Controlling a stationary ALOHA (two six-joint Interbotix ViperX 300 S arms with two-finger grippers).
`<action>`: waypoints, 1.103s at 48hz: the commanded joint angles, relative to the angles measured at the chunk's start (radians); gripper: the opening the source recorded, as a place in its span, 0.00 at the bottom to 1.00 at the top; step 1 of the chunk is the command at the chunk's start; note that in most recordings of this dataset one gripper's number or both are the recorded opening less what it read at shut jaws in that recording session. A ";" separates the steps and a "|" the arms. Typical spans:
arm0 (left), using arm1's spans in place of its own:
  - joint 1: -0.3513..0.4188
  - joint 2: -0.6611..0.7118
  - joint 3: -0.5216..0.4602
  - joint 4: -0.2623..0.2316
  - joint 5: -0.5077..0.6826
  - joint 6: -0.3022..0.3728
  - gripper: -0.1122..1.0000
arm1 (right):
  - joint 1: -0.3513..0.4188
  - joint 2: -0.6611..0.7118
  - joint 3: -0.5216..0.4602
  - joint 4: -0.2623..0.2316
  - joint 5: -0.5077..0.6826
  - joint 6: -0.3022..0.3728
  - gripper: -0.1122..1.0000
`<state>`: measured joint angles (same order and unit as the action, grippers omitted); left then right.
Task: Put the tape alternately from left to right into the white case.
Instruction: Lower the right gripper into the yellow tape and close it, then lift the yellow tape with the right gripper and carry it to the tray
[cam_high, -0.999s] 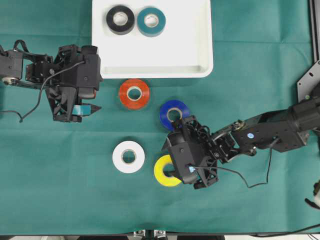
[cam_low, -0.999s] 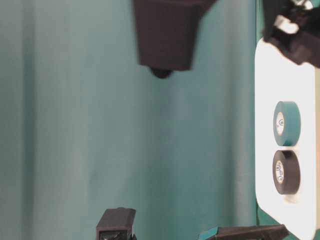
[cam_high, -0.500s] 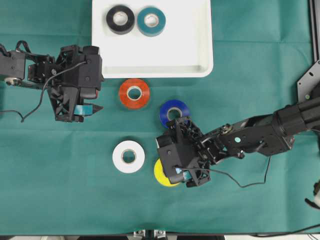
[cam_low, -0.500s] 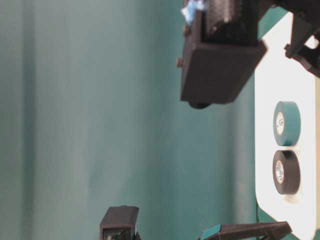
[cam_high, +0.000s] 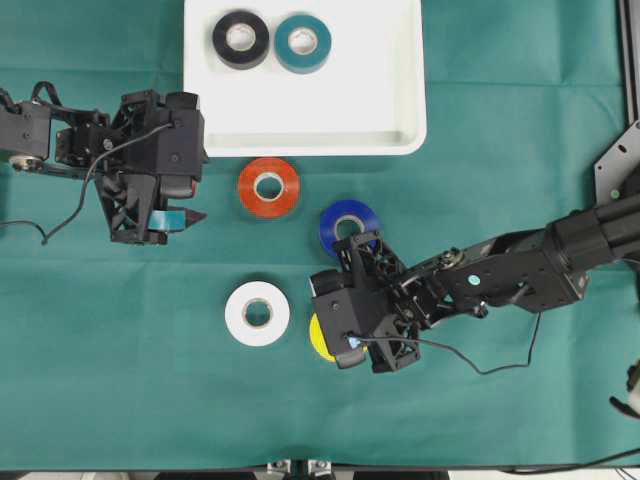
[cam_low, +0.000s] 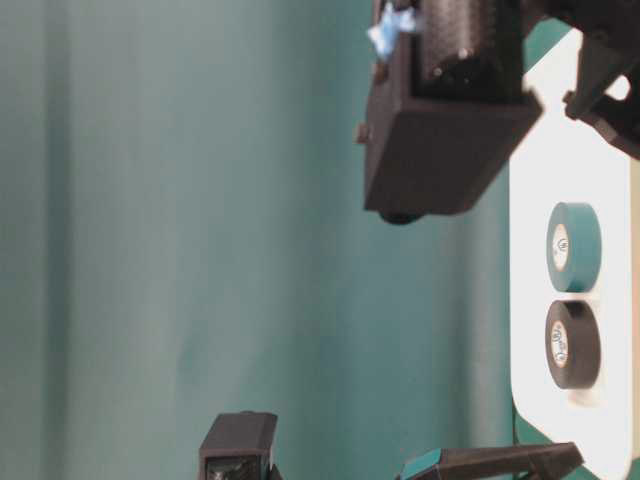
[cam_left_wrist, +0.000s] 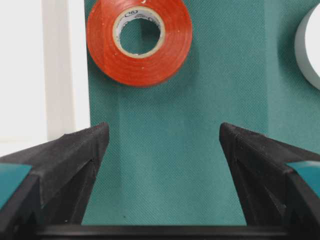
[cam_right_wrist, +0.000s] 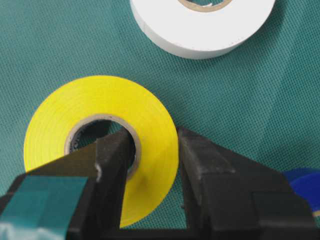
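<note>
The right tool (cam_right_wrist: 152, 165) pinches the yellow roll's (cam_right_wrist: 102, 132) wall, one finger in its core, near the surface's front edge, while the left tool (cam_left_wrist: 160, 165) hangs spread

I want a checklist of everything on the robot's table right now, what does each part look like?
Surface: green cloth over the table.
Job's things: black roll and teal roll lie in the white tray; orange roll, blue roll and white roll lie flat on the cloth.
Clutter: nothing seen.
Grippers: left gripper open and empty; right gripper shut on the yellow roll, one finger in its hole.
Cables: black wires loop from both arms.
Surroundings: metal frame at the right edge.
</note>
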<state>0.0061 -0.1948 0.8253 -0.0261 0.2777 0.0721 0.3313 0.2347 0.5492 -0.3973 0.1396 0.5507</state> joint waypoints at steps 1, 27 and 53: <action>-0.002 -0.011 -0.017 -0.002 -0.006 0.000 0.63 | 0.002 -0.048 -0.017 -0.002 0.006 -0.002 0.36; -0.002 -0.017 -0.015 -0.002 -0.006 -0.002 0.63 | -0.003 -0.230 -0.021 -0.003 0.199 0.002 0.35; -0.002 -0.018 -0.015 -0.003 -0.003 -0.003 0.63 | -0.144 -0.256 -0.005 -0.017 0.284 -0.014 0.35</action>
<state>0.0077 -0.1963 0.8253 -0.0276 0.2777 0.0706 0.2240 0.0215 0.5507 -0.4065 0.4065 0.5415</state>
